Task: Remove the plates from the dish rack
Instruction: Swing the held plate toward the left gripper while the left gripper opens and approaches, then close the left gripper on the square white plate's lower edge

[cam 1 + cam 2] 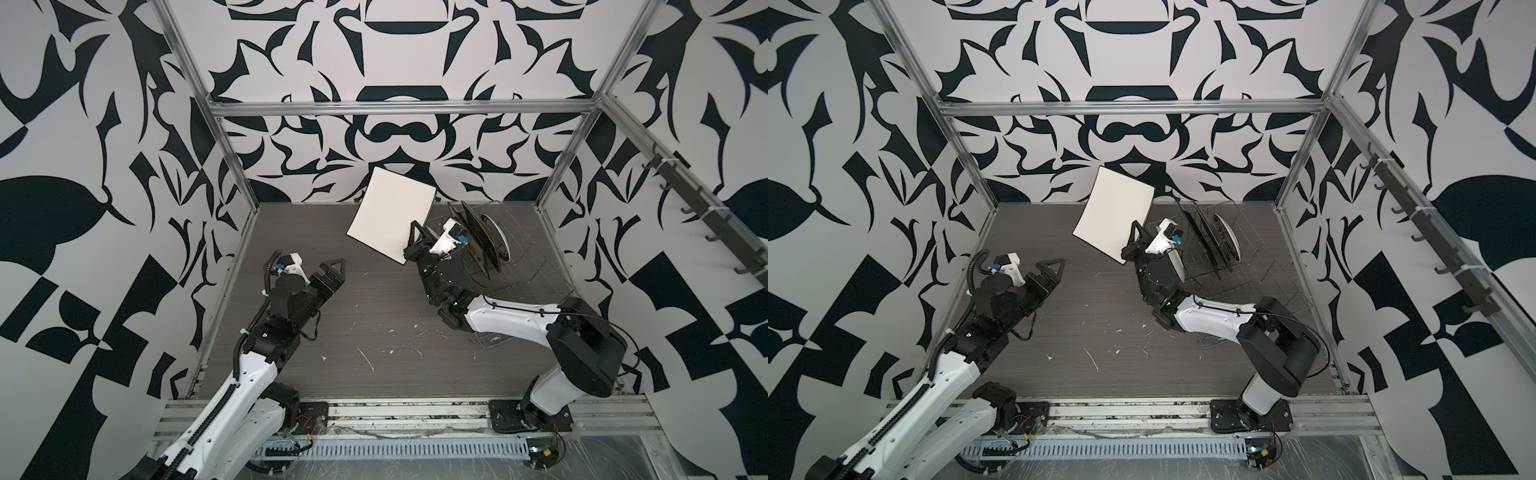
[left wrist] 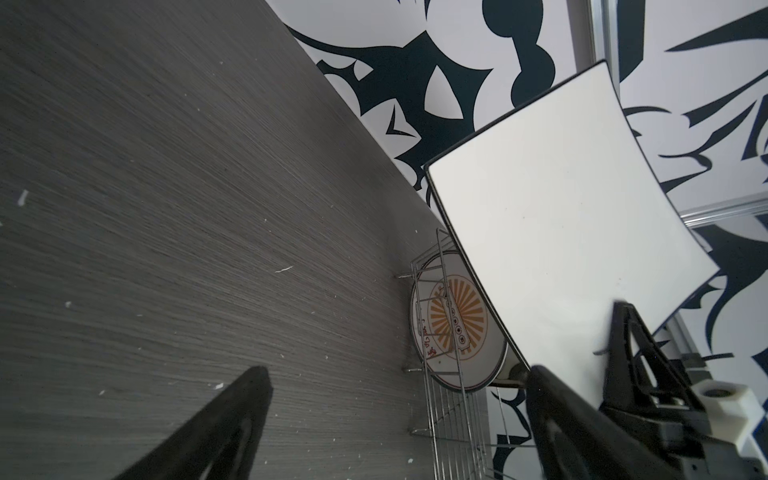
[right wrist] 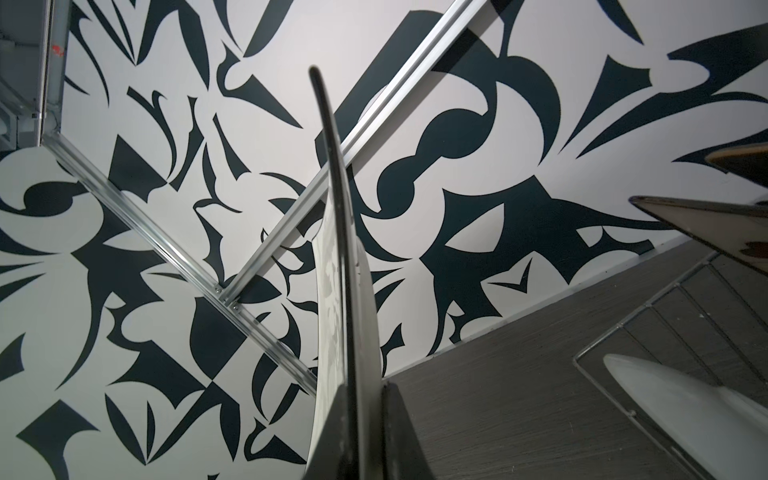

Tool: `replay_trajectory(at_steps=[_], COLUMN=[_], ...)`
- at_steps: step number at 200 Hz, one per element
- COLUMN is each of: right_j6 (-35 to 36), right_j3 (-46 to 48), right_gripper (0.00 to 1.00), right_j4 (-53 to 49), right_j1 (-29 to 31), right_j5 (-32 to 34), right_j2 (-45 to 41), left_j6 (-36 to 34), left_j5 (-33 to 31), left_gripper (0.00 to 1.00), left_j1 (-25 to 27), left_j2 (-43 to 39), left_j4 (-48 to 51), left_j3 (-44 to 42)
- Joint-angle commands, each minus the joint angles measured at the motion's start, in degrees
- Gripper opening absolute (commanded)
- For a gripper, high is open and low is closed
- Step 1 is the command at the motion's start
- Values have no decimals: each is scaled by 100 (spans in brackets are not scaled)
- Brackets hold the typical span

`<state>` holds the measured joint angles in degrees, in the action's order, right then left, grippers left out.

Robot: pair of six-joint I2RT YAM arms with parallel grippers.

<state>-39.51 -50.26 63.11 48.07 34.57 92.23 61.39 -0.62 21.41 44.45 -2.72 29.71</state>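
Holding a square white plate point(image 1: 390, 212) by one lower corner, the right gripper point(image 1: 412, 239) keeps it tilted in the air above the table point(image 1: 332, 332), just beside the dish rack point(image 1: 528, 257); both top views show this. Its jaws are almost closed, pinching the thin rim. More plates point(image 1: 482, 241) stand on edge at the rack's far end. The left gripper point(image 1: 332, 272) hangs wide open and empty, well apart from the held plate.

Left wrist view: the plate's broad matte face point(image 2: 561, 216), thinly edged in dark, dominates. A black finger of the right gripper clamps its edge. Behind it, a round plate point(image 2: 457, 332) with an orange sunburst stands in the wire rack.

Right wrist view: the plate appears edge-on point(image 3: 340, 270), slim and gently curved, with pale faces and a dark rim, rising from between the closed jaws.

The plate looks like rigid glazed ceramic, so it is probably weighty, slick and breakable. Pinched at a corner, far from its middle, it could pivot or slide. The free opposite edge seems the best spot for a second hold.
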Motion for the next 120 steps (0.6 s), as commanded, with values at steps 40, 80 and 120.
replay_trajectory(at_steps=[40, 80, 120], right_j6=[-1303, -2002, -2324], right_j3=[-248, -415, -444], right_gripper=[0, 0, 0], right_j4=[1831, 1294, 1208], right_j1=[-4, -6, -2], right_j5=[-81, -111, 76], right_j2=[-39, 40, 103], left_j6=[573, 1026, 1349], left_j5=[162, 482, 266], left_gripper=[99, 99, 100], left_j1=[-27, -34, -32], left_j2=[39, 400, 564], left_j4=[-1425, -2176, -2316], left_j3=[-308, -302, -346])
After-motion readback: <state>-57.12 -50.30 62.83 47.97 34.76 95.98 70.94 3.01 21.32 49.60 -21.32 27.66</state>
